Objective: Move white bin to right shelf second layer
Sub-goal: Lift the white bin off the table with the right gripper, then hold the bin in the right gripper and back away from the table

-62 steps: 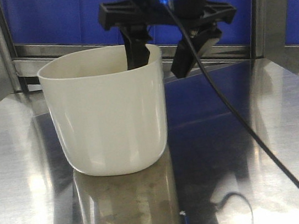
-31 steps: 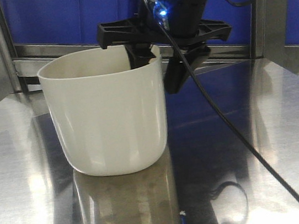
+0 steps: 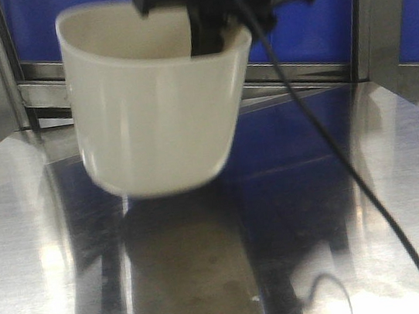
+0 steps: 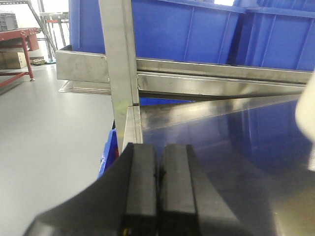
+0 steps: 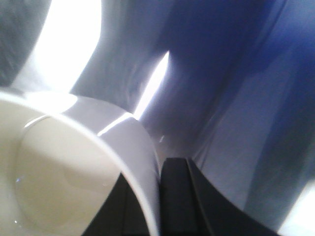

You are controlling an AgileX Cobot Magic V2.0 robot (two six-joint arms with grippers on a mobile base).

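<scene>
Front view, with both wrist views. The white bin (image 3: pixel 152 110) hangs clear of the steel table (image 3: pixel 372 204), tilted so that its left rim sits higher than its right, and its outline is blurred. We see it held at a single place: the right gripper (image 3: pixel 226 26) is clenched on the thin rim at the bin's far right corner, one finger inside the tub and one outside, as the right wrist view confirms with the cream wall pinched between the dark pads. The left gripper (image 4: pixel 158 191) is clenched on nothing, its fingers pressed together above the table's left edge, beside a steel upright (image 4: pixel 120 73) and in front of the blue crates (image 4: pixel 197 34). The right shelf second layer cannot be identified in these views.

Hazards, in our judgement:
- The wall is glossy and the grip is off-centre, so the bin may pivot or slide out of the pads if the arm swings quickly.
- The black cable (image 3: pixel 335 163) trails just beside the rim and could snag it.
- Carried tilted, the base could strike a shelf bar or upright on approach.
</scene>
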